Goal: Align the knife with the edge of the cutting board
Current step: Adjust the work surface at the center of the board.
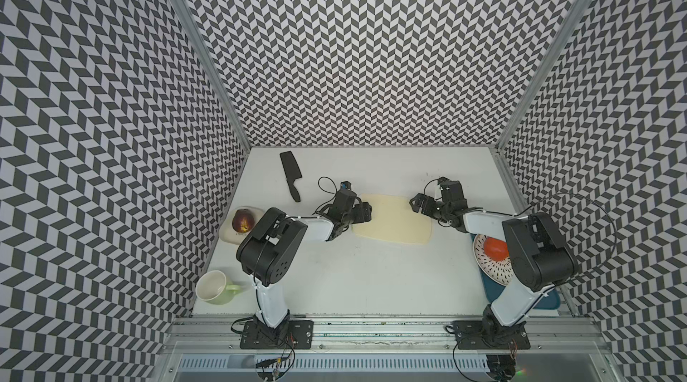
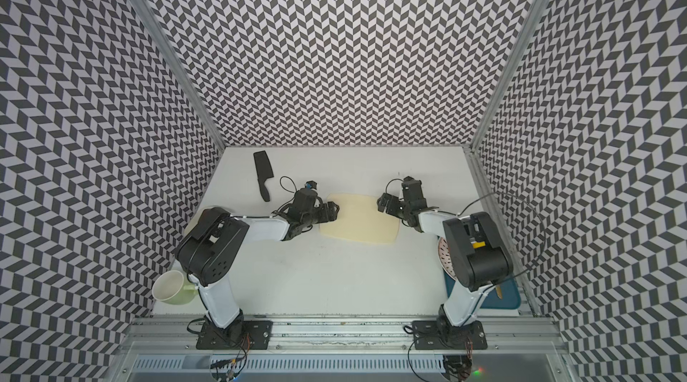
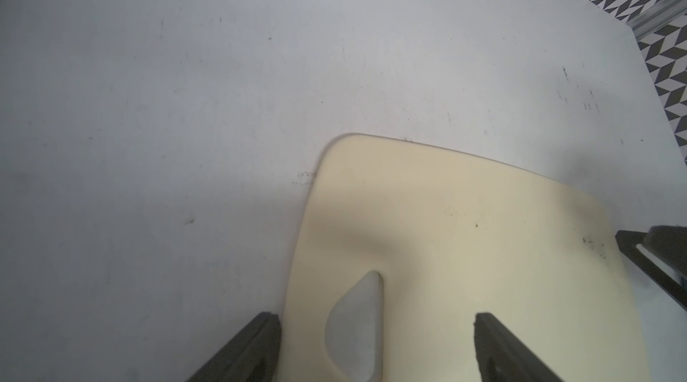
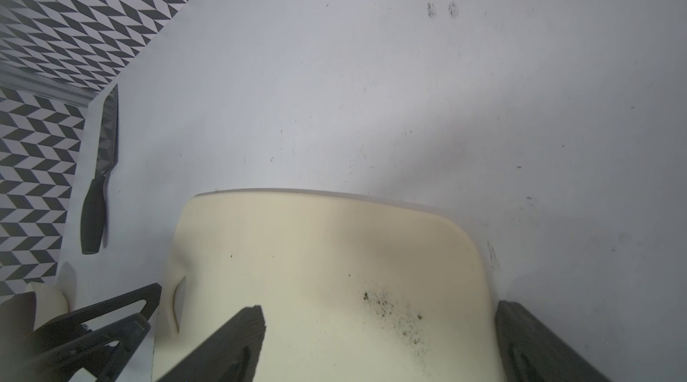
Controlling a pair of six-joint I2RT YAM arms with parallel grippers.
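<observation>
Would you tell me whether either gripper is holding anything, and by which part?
Nothing is held. The left gripper and the right gripper stand open over opposite ends of the cutting board; the knife lies apart on the table.

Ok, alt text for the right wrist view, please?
The right gripper, open and empty, is over the cream cutting board. The black knife lies off the board on the white table, near the patterned wall.
</observation>
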